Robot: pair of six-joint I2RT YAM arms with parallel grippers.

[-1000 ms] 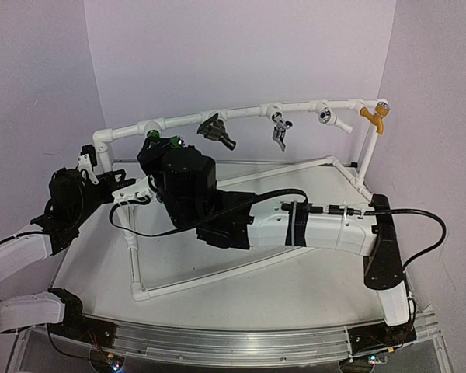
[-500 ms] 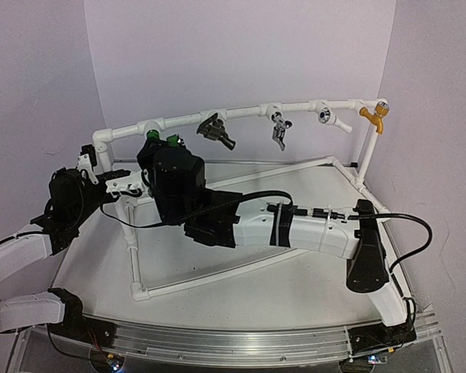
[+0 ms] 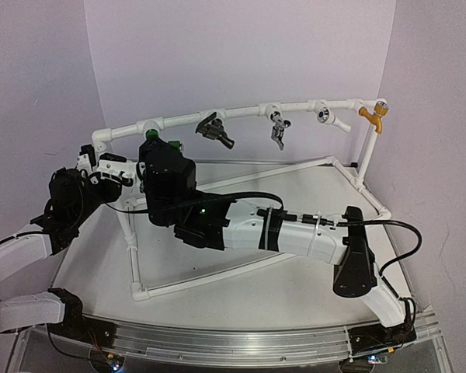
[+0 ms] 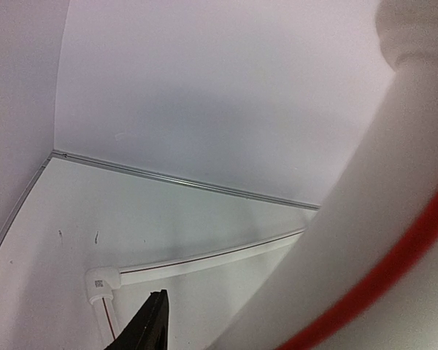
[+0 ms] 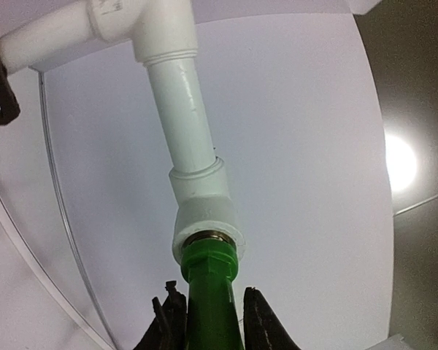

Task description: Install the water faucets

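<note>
The bright green faucet (image 5: 213, 295) sits with its silver threaded end in a white pipe fitting (image 5: 204, 215). My right gripper (image 5: 213, 324) is shut on its green body from below. In the top view the green faucet (image 3: 151, 134) is at the left end of the pipe rail, with the right gripper (image 3: 160, 148) just under it. The dark brown-black faucet (image 3: 215, 129) hangs on the rail further right. My left gripper (image 3: 113, 169) is beside the frame's left upright. One dark finger (image 4: 152, 322) shows, apart from the blurred pipe (image 4: 365, 219). The other finger is hidden.
A white pipe frame (image 3: 241, 115) stands on the table. It also carries a silver tap (image 3: 279, 130), a white tap (image 3: 332, 117) and an orange-yellow tap (image 3: 375, 116). The right arm (image 3: 295, 233) lies across the frame's middle. Walls close in behind and on both sides.
The right arm has shifted left and its elbow has swung inward, still holding the green faucet at the fitting. The left gripper has stayed in place beside the upright.
</note>
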